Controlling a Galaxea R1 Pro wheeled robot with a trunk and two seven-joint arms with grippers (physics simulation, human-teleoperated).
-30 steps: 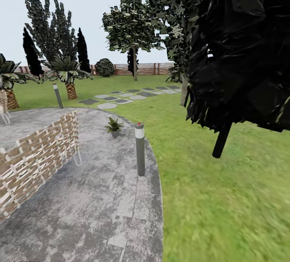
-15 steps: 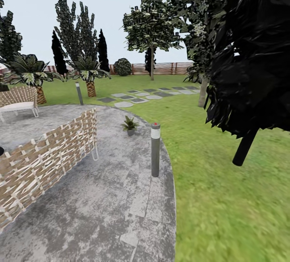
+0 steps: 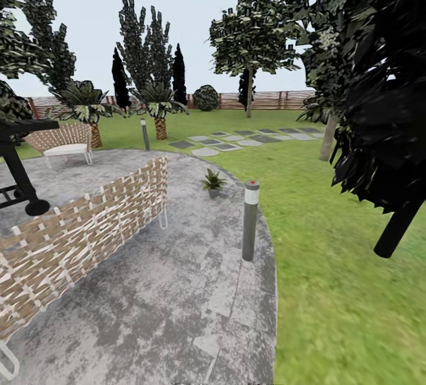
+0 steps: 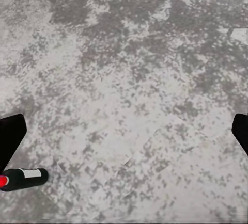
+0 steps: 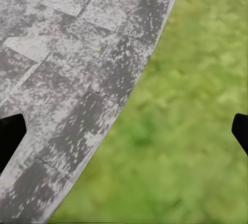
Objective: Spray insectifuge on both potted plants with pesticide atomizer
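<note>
**Setting.** Garden: lawn [image 3: 331, 267], stone patio [image 3: 154, 302], slat fence [image 3: 266, 100] at the far side.

**Potted plant.** One [image 3: 213, 183], upright in a grey pot on the patio near its lawn edge. It is beyond the bollard [image 3: 250, 219] and past the end of the woven bench [image 3: 83, 225]. It lies straight ahead and well apart from both arms, so neither arm looks nearer.

**Atomizer.** I cannot place it. A slim dark cylinder [image 4: 23, 177] with a white band and a red end appears in the left wrist view, near one finger. It may be another bollard seen from above; I cannot tell.

**Left gripper** [image 4: 124, 131]. Fingers spread wide, holding nothing, over bare patio.

**Right gripper** [image 5: 124, 131]. Fingers spread wide, holding nothing, over the patio rim where stone meets grass.

**Other items.** Black grill [image 3: 18, 160] and a pale chair [image 3: 65, 142] on the left, and a dark tree [image 3: 384, 107] close on the right.

**Judgement.** Travel stage. The bottle must be found before any grasp, and no approach axis can be set yet.
</note>
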